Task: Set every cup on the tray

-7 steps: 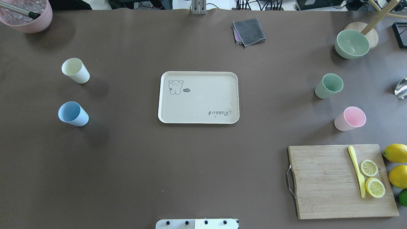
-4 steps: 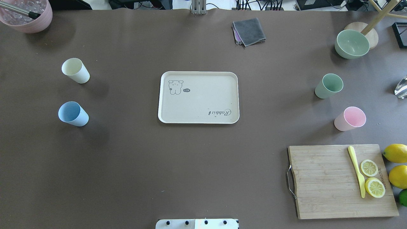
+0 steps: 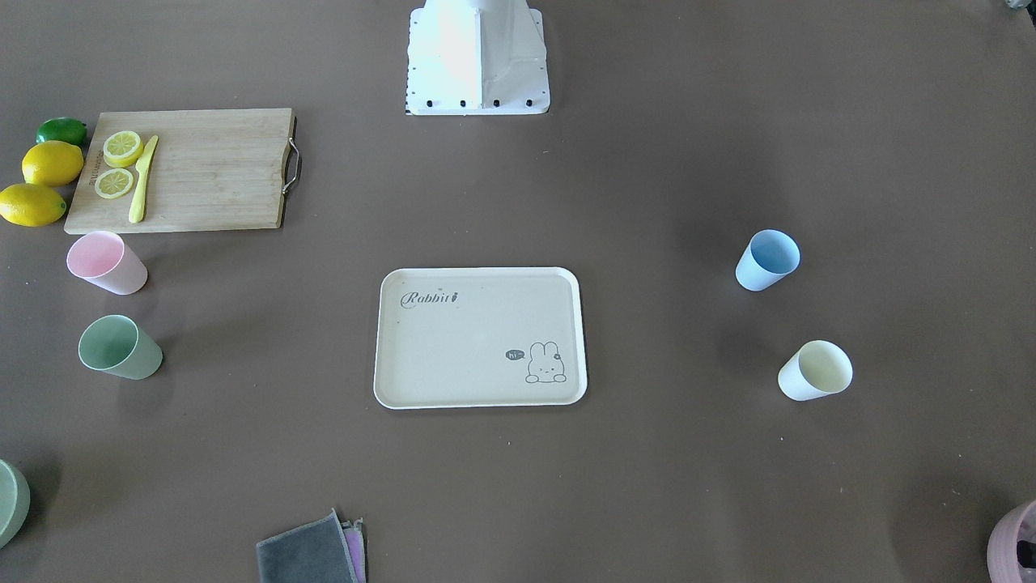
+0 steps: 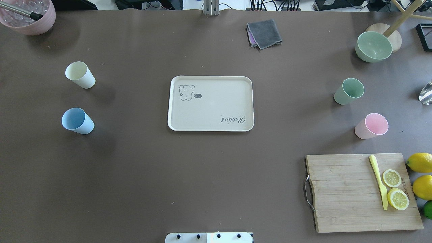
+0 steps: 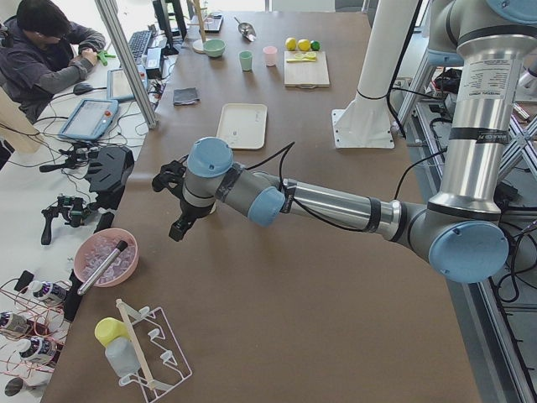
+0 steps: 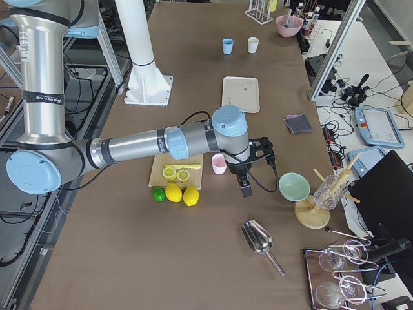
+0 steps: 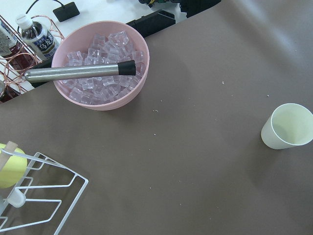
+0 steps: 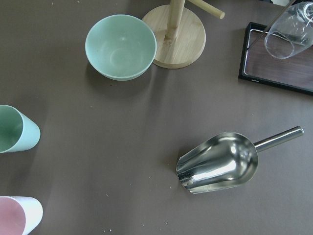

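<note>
The left gripper hangs above the table and shows only in the side view, with its fingers open. Seen from its wrist, the cream cup stands upright off to one side of the fingers, and the pink bowl of ice sits on the other side, further out. The blue cup stands near the cream one, beyond it from the fingers. The right gripper also shows only from the side, and its fingers are open too. It hangs just beside the pink cup, on the side towards the green bowl. From its wrist, the green cup and the pink cup lie at one edge, and a metal scoop lies on the opposite side. The tray sits mid-table, well apart from both sets of fingers, with nothing on it. All four cups stand on the table, two on each side of the tray.
</note>
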`<control>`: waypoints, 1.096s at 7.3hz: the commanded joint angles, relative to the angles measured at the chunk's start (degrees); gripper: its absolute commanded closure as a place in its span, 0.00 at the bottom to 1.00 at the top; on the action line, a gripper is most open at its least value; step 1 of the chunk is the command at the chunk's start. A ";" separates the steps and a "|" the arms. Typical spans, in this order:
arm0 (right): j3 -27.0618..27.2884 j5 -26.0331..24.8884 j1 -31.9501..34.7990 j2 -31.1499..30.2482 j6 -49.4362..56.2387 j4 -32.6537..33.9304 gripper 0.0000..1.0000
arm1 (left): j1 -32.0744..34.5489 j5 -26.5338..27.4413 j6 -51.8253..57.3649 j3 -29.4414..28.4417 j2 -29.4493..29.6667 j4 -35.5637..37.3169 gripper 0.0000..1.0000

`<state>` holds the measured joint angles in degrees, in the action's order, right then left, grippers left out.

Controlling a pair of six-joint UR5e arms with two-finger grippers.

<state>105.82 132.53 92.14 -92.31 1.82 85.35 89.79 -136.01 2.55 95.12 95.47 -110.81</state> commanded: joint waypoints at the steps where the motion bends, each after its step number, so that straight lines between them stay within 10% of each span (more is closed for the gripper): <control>1: -1.40 0.19 -2.56 3.34 -5.29 -0.36 0.00 | -1.79 0.04 -6.20 -7.27 4.16 -0.99 0.01; 4: -1.58 -0.51 -13.71 9.06 -27.77 -1.15 0.00 | -11.53 0.13 -20.77 -13.01 10.42 -2.82 0.02; 8: -1.15 -3.59 -18.49 10.48 -32.32 -1.24 0.00 | -23.49 5.98 -39.43 -21.99 15.88 -18.38 0.03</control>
<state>104.56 129.27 74.14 -81.88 -30.08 84.13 69.85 -133.25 -32.21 74.39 110.10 -126.35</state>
